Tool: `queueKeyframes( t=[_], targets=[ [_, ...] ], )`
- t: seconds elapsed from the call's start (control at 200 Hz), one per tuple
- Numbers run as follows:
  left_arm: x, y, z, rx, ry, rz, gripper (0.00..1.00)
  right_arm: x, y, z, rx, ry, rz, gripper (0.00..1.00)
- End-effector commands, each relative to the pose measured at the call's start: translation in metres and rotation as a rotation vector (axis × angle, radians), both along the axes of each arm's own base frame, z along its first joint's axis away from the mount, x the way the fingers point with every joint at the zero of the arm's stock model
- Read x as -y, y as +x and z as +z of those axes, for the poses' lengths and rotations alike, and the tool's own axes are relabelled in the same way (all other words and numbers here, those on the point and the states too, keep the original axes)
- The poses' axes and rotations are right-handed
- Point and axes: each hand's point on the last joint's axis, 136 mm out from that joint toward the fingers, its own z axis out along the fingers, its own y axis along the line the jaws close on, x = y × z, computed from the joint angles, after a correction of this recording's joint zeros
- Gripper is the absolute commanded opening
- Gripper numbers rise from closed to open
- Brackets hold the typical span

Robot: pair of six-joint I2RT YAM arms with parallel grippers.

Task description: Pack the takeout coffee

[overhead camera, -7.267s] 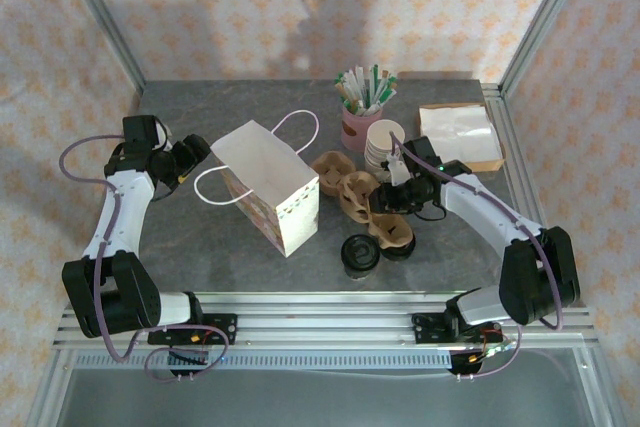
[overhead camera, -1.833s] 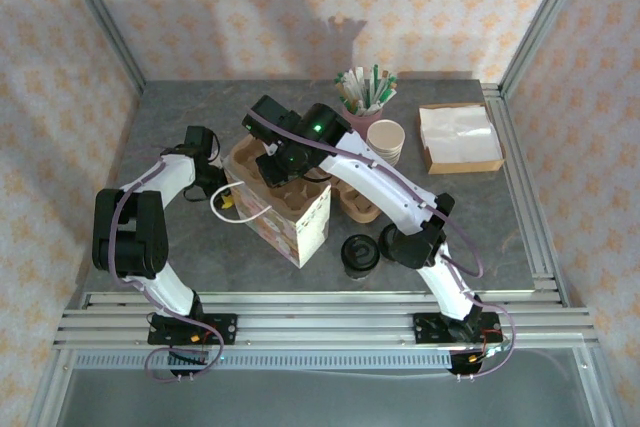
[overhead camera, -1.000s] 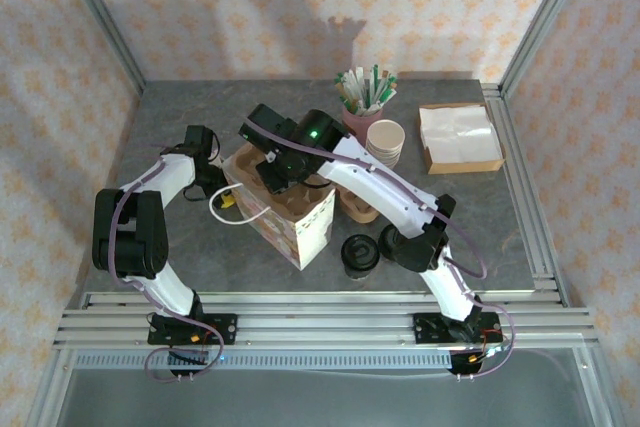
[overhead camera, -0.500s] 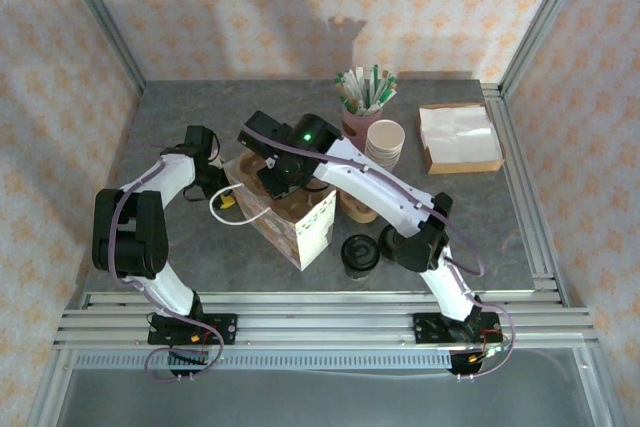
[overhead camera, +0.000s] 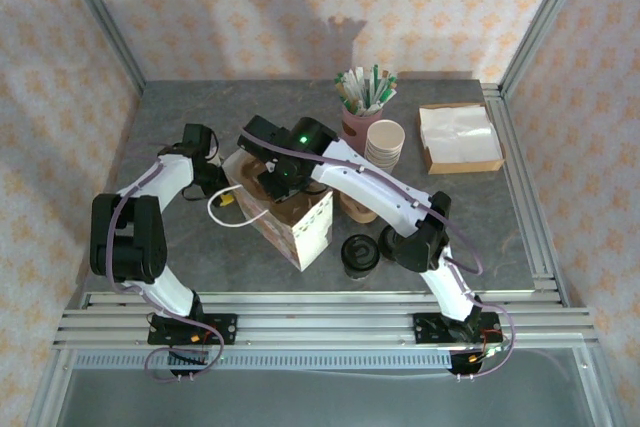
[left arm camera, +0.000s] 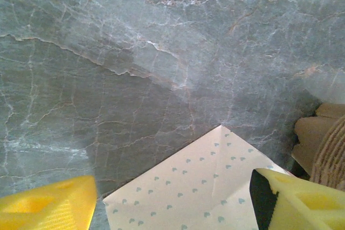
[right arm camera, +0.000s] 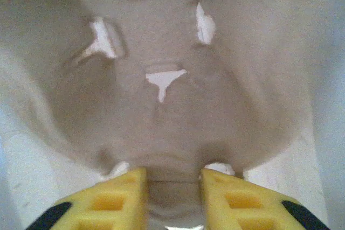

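My right gripper (right arm camera: 172, 180) pinches the rim of a pulp cup carrier (right arm camera: 167, 106) just inside the open paper bag (overhead camera: 300, 229), probably to seat it as a base for cups. My left gripper (left arm camera: 172, 189), jaws spread, straddles a bag corner (bracing it, I judge). The bag walls hug the carrier closely. The takeout coffee (overhead camera: 360, 254) stands on the table (overhead camera: 190, 117), just beside the bag's right side.

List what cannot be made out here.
- Inside of the paper bag: top view, right arm covers most of the opening.
- Black lid beside the takeout coffee: top view, partly behind the right arm.
- Cup carrier: right wrist view, blurred, too near; right gripper shut on its rim.
- Left gripper: left wrist view, fingers cut by the bottom edge.
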Motion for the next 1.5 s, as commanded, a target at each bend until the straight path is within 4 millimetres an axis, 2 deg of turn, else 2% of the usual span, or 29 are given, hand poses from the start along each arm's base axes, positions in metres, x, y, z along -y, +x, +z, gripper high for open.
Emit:
queueKeyframes(
  t=[0.0, 0.19, 0.31, 0.566, 0.806, 0.951, 1.236, 1.491],
  targets=[
    [0.001, 0.008, 0.024, 0.076, 0.008, -0.026, 0.77, 0.001, -0.009, 0.017, 0.002, 0.059, 0.001, 0.29],
    [-0.001, 0.011, 0.039, 0.143, 0.034, -0.051, 0.79, 0.003, -0.009, 0.016, 0.006, 0.06, -0.008, 0.29],
    [-0.002, 0.011, 0.042, 0.154, 0.041, -0.047, 0.79, 0.001, -0.009, 0.017, 0.007, 0.067, 0.002, 0.29],
    [-0.005, 0.011, 0.044, 0.163, 0.053, -0.043, 0.79, 0.0, -0.008, -0.003, -0.014, 0.016, 0.014, 0.29],
    [-0.009, 0.01, 0.054, 0.195, 0.084, -0.053, 0.8, -0.006, -0.005, -0.002, -0.004, 0.042, 0.018, 0.29],
    [-0.011, 0.012, 0.065, 0.237, 0.1, -0.054, 0.81, -0.007, -0.004, 0.001, 0.009, 0.056, 0.017, 0.3],
    [-0.017, 0.01, 0.089, 0.344, 0.142, -0.045, 0.85, -0.007, -0.004, -0.008, 0.003, 0.041, 0.015, 0.3],
    [-0.02, 0.009, 0.099, 0.386, 0.169, -0.04, 0.87, -0.007, -0.005, -0.014, -0.004, 0.034, 0.02, 0.3]
  ],
)
